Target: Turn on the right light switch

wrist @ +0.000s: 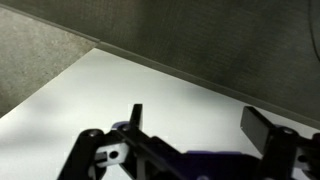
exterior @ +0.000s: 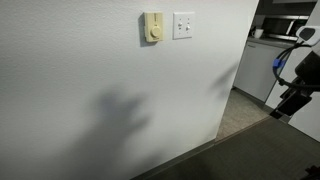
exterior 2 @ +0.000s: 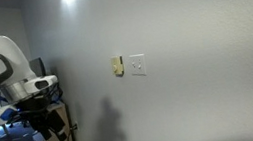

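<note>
The white square wall plate (exterior: 183,25) hangs high on the grey-white wall, and the right light switch (exterior: 187,25) is the right-hand one of its two small toggles. The plate also shows in the other exterior view (exterior 2: 138,66), with the right toggle (exterior 2: 141,65) too small to read its position. My gripper (wrist: 198,122) is open and empty, its two dark fingers spread wide over bare wall and carpet. In both exterior views the arm (exterior: 296,92) (exterior 2: 19,84) stands well away from the wall, far from the plate. The plate is out of the wrist view.
A cream-yellow device with a round knob (exterior: 152,27) sits just left of the plate. The wall ends at a corner (exterior: 245,60), with a kitchen counter (exterior: 270,42) beyond it. Dark carpet (exterior: 260,150) lies below. A wooden stand (exterior 2: 58,136) and desk clutter are by the robot base.
</note>
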Robot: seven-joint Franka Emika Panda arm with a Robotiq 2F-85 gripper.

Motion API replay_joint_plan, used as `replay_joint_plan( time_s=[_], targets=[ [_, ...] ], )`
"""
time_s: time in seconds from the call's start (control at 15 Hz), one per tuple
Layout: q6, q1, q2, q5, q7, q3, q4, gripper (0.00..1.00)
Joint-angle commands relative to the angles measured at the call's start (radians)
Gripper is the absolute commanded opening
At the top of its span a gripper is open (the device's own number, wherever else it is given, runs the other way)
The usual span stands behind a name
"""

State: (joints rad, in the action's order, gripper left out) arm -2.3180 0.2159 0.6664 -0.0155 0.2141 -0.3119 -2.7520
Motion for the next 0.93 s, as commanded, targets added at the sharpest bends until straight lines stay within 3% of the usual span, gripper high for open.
replay_joint_plan(
  time_s=[0.0, 0.2, 0.27, 0.67, 0.87],
  targets=[
    [0.066, -0.050, -0.022, -0.168, -0.035, -0.044, 0.072, 1.00],
    [0.068, -0.070, -0.035, -0.320, -0.102, -0.037, 0.130, 1.00],
    [0.044, -0.031, -0.003, -0.259, -0.043, -0.026, 0.078, 1.00],
    [0.045, -0.031, -0.003, -0.267, -0.041, -0.026, 0.086, 1.00],
    [-0.010, -0.051, -0.028, -0.298, -0.058, -0.017, 0.078, 1.00]
  ],
)
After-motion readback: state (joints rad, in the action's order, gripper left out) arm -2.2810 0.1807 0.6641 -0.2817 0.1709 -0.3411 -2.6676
